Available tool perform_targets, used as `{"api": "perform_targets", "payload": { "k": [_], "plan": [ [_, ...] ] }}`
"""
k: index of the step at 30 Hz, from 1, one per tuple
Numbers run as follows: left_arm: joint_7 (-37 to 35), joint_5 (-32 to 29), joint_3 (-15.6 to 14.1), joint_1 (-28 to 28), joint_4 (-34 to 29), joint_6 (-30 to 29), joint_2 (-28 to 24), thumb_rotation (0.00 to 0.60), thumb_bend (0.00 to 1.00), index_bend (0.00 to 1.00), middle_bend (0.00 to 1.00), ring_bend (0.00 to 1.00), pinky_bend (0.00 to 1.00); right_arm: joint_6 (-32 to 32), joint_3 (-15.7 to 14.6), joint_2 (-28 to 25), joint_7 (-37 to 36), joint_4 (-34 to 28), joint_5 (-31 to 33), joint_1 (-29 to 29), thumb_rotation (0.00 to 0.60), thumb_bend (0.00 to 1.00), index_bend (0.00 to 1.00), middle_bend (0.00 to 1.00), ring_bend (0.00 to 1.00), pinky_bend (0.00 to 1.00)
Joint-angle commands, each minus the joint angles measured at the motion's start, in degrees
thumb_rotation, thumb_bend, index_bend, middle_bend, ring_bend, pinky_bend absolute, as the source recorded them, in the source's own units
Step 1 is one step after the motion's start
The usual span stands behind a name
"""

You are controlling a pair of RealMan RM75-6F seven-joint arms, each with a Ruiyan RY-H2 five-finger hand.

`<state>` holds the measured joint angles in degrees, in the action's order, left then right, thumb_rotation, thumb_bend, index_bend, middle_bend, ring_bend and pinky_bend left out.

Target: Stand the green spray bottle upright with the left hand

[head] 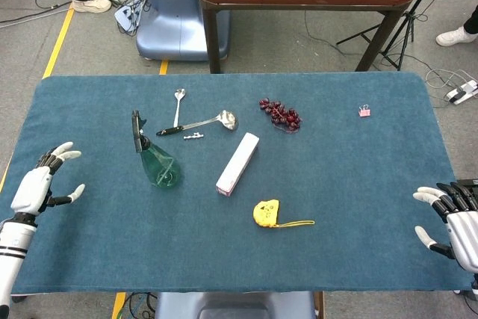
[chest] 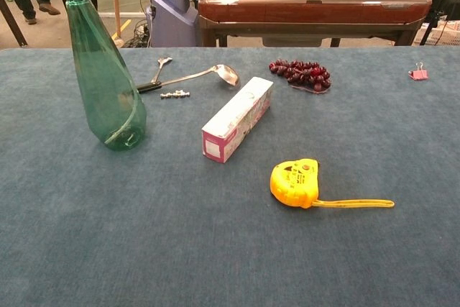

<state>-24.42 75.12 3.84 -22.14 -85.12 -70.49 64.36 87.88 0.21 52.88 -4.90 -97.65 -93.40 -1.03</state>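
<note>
A: Where's the green spray bottle [chest: 104, 80]?

B: Standing upright on the blue surface [head: 343, 162], left-centre, black nozzle on top. Nothing touching it.

A: Left hand [head: 33, 188]?

B: At the surface's left edge, well apart from the bottle. Fingers [head: 66, 155] spread, holding nothing. Seen in head view only; chest view doesn't show it.

A: Right hand [head: 457, 222]?

B: Far right edge, near the front corner. Fingers apart too, nothing in them. Also head view only.

A: What else is on there?

B: Pink-and-white box [chest: 238, 117] lying flat just right of the bottle, angled diagonally. Yellow tape measure [chest: 295, 182] nearer the front, w/ its wrist strap lying out to the right. Behind the bottle: a ladle [chest: 194, 75] and a spoon [chest: 159, 67], plus a small metal bit [chest: 175, 94] beside the ladle's handle, can't tell what it is. Bunch of dark red grapes [chest: 300, 75] toward the back, centre. Small pink binder clip [chest: 418, 72] back right, well apart from the rest.
</note>
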Motion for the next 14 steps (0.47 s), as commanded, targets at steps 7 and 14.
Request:
{"api": "perform_targets", "payload": {
  "k": [7, 14],
  "plan": [
    [10.4, 3.0, -2.4, 7.9, -6.2, -11.5, -1.3, 0.6, 0.33, 0.22, 0.09, 0.04, 0.02, -0.3, -0.2, 0.7, -0.1, 0.4, -1.1, -0.6, 0.6, 0.26, 0.31, 0.28, 0.14, 0.12],
    [15.3, 8.0, -4.2, 11.1, -9.0, -16.1, -1.4, 0.6, 0.33, 0.22, 0.09, 0.04, 0.02, 0.1, -0.4, 1.1, 0.2, 0.3, -1.3, -0.4, 0.6, 0.25, 0.31, 0.28, 0.14, 0.12]
  ]
}}
